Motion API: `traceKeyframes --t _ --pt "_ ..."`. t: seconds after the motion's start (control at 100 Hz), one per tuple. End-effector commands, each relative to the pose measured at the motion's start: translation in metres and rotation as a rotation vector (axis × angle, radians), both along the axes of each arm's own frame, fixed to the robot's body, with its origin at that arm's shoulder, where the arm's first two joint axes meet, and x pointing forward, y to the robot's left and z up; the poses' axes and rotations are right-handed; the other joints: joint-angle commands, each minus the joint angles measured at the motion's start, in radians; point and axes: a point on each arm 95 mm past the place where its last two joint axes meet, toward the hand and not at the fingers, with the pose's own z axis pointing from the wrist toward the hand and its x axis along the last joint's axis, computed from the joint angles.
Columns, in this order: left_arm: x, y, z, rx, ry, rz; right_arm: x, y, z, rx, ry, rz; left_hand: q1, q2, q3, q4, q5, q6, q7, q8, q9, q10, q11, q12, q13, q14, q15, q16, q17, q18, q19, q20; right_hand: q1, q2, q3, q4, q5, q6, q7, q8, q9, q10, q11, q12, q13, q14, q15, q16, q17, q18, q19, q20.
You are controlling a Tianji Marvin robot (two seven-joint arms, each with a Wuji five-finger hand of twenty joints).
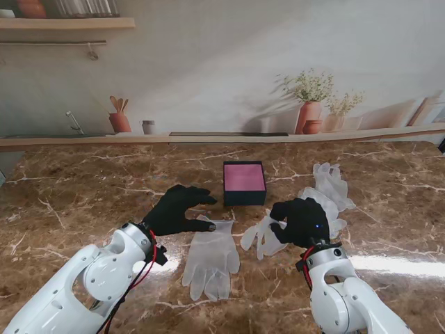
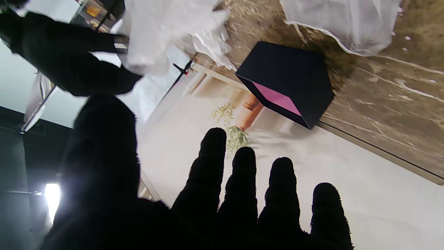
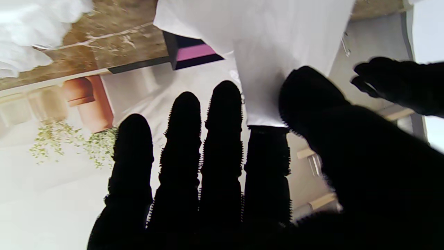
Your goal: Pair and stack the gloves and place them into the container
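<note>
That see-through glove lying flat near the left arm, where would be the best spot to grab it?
Probably the cuff end of the flat glove, nearest the left hand. That edge is broad and unsplit; the limp fingers point toward me. Come from above and pinch it.

Stand camera overlooks the table; both inverted wrist views share the container.

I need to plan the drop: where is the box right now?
In the stand's view the box sits on the table near the middle, farther from me than both hands, between the left hand and the right hand.
</note>
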Motion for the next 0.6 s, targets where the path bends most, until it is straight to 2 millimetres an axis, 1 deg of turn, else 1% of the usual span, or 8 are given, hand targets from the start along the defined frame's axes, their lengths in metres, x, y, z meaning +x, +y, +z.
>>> traceKeyframes --t 0.0,0.09,0.25,0.35,0.43,0.49,0.54,0.59 --pt "-0.002 -0.009 0.003 -0.007 -0.002 -0.020 0.001 0.011 0.010 0.027 -0.014 0.026 -0.037 -0.015 -0.032 0.024 -0.037 0.028 -0.026 -0.015 -0.023 0.012 -0.024 -0.016 -0.045 -0.028 -0.044 -0.008 -0.019 -0.004 -0.029 0.024 0.020 -0.001 0.068 0.035 0.017 -0.002 0.036 0.009 0.025 0.006 0.016 -0.010 0.024 0.006 0.017 0.000 0.011 0.010 0.037 0.012" --pt "-0.004 -0.019 0.003 0.000 0.015 -0.051 0.001 0.019 0.016 0.047 -0.028 0.051 -0.055 -0.016 -0.034 0.024 -0.052 0.046 -0.037 -0.019 -0.039 0.021 -0.030 -0.017 -0.056 -0.023 -0.047 -0.008 -0.023 -0.003 -0.033 0.033 0.020 -0.006 0.074 0.034 0.019 0.002 0.042 0.004 0.030 0.009 0.018 -0.010 0.030 0.008 0.023 0.002 0.016 0.012 0.043 0.010" --pt "-0.008 -0.041 0.001 -0.002 0.036 -0.095 0.000 0.033 0.021 0.074 -0.037 0.085 -0.093 -0.016 -0.038 0.024 -0.066 0.061 -0.049 -0.020 -0.046 0.034 -0.030 -0.015 -0.059 -0.012 -0.043 -0.004 -0.025 0.006 -0.037 0.055 0.020 -0.022 0.077 0.032 0.024 0.012 0.048 -0.010 0.043 0.016 0.023 -0.011 0.043 0.012 0.032 0.005 0.025 0.017 0.055 0.007" --pt "-0.009 -0.053 0.000 0.007 0.057 -0.117 0.000 0.040 0.022 0.086 -0.045 0.105 -0.110 -0.013 -0.036 0.025 -0.067 0.061 -0.050 -0.017 -0.045 0.033 -0.030 -0.015 -0.056 -0.005 -0.040 0.000 -0.024 0.013 -0.033 0.071 0.021 -0.030 0.080 0.031 0.028 0.012 0.051 -0.018 0.047 0.017 0.024 -0.012 0.047 0.012 0.035 0.006 0.030 0.018 0.059 0.005" --pt "-0.008 -0.060 -0.003 0.019 0.065 -0.129 -0.001 0.044 0.023 0.100 -0.046 0.122 -0.101 -0.016 -0.029 0.027 -0.062 0.051 -0.045 -0.011 -0.037 0.027 -0.027 -0.012 -0.049 -0.005 -0.036 0.004 -0.024 0.013 -0.031 0.080 0.022 -0.033 0.082 0.031 0.029 0.013 0.053 -0.022 0.049 0.019 0.025 -0.013 0.049 0.014 0.036 0.007 0.030 0.019 0.061 0.004" --pt "-0.007 -0.064 -0.005 0.040 0.062 -0.134 -0.002 0.046 0.024 0.110 -0.051 0.132 -0.072 -0.019 -0.018 0.030 -0.058 0.048 -0.039 -0.005 -0.026 0.026 -0.022 -0.008 -0.039 -0.002 -0.030 0.008 -0.024 0.013 -0.030 0.086 0.021 -0.035 0.083 0.030 0.030 0.013 0.055 -0.025 0.052 0.019 0.025 -0.013 0.050 0.013 0.037 0.007 0.030 0.020 0.062 0.003" --pt "-0.006 -0.067 -0.006 0.051 0.057 -0.128 -0.003 0.048 0.025 0.118 -0.054 0.141 0.002 -0.020 -0.002 0.032 -0.049 0.038 -0.017 0.016 -0.007 0.023 -0.011 0.004 -0.021 0.004 -0.020 0.021 -0.021 0.015 -0.020 0.108 0.021 -0.036 0.083 0.030 0.029 0.014 0.057 -0.028 0.051 0.018 0.025 -0.014 0.050 0.013 0.037 0.007 0.030 0.021 0.062 0.001" --pt "-0.005 -0.068 -0.006 0.049 0.050 -0.121 -0.004 0.048 0.026 0.121 -0.056 0.147 0.094 -0.018 0.055 0.033 -0.025 0.008 0.024 0.047 0.029 0.010 -0.002 0.015 0.007 0.003 -0.012 0.031 -0.021 0.020 0.006 0.136 0.021 -0.036 0.083 0.030 0.029 0.013 0.057 -0.030 0.051 0.018 0.024 -0.014 0.050 0.013 0.037 0.007 0.030 0.021 0.063 0.001"
